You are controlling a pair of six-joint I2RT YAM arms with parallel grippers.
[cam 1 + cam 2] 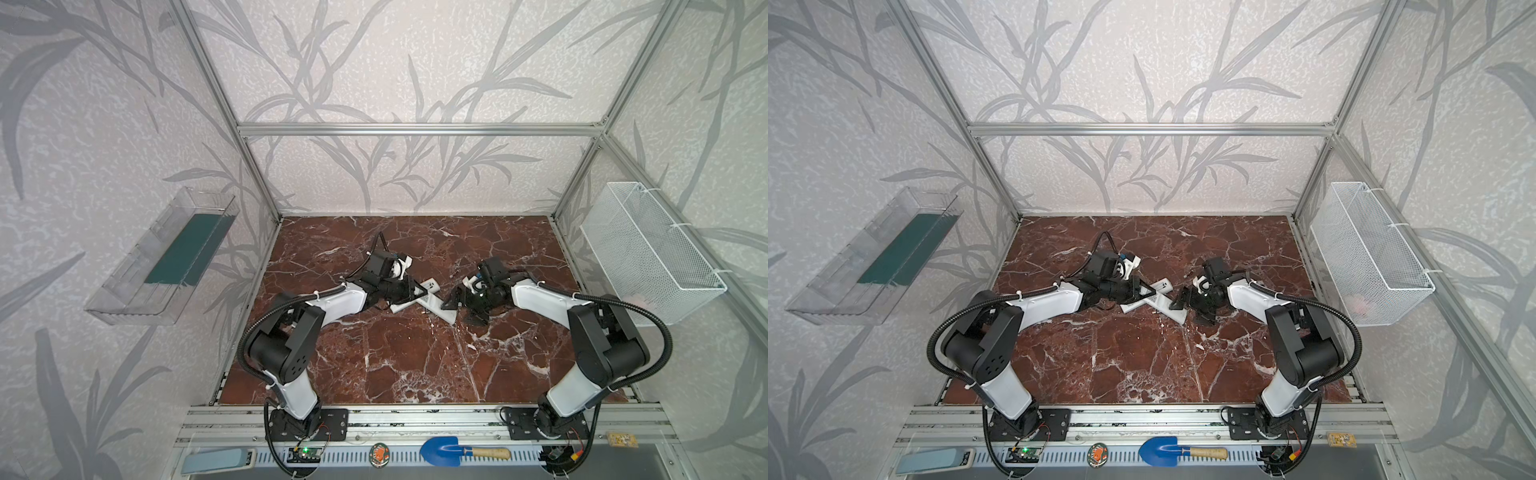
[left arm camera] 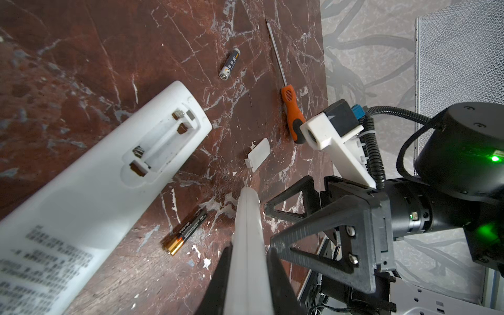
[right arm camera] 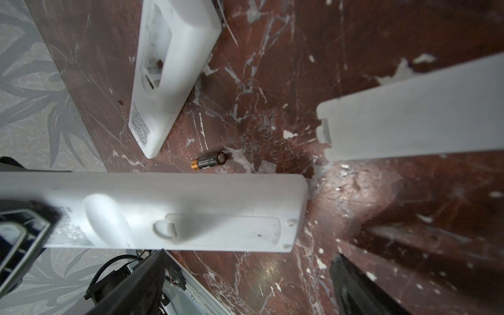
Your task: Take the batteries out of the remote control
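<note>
**Left gripper** point(image 2: 248, 261): jaws narrow, clamped on the long edges of the closed remote point(image 3: 169, 212). The left wrist view shows this remote edge-on only. Its battery cover is in place, so whatever is inside is hidden.

**Right gripper** point(image 3: 249, 255): jaws spread wide and holding nothing, just beside the closed remote's free end. In the right wrist view both fingers are cut off by the frame.

**Open remote** point(image 2: 161, 141): lies back-up on the marble table point(image 2: 81, 54). Its compartment is uncovered, with springs and contacts showing. The label print is too blurred to read.

**Batteries**, both loose on the table:
- The gold-ended battery point(image 2: 186, 233) lies between the open remote and the closed remote.
- The grey battery point(image 2: 230, 64) lies past the open remote's end, near the screwdriver point(image 2: 293, 109).
- Both are too small to pick out in the top views.

**Loose cover** point(image 2: 257, 155): small, white and flat, lying near the screwdriver, whose handle end is just beside the right arm's camera mount.

**Loose cover in the right wrist view** point(image 3: 409, 114): cut off by the frame edge, and I cannot tell which face is up.
</note>
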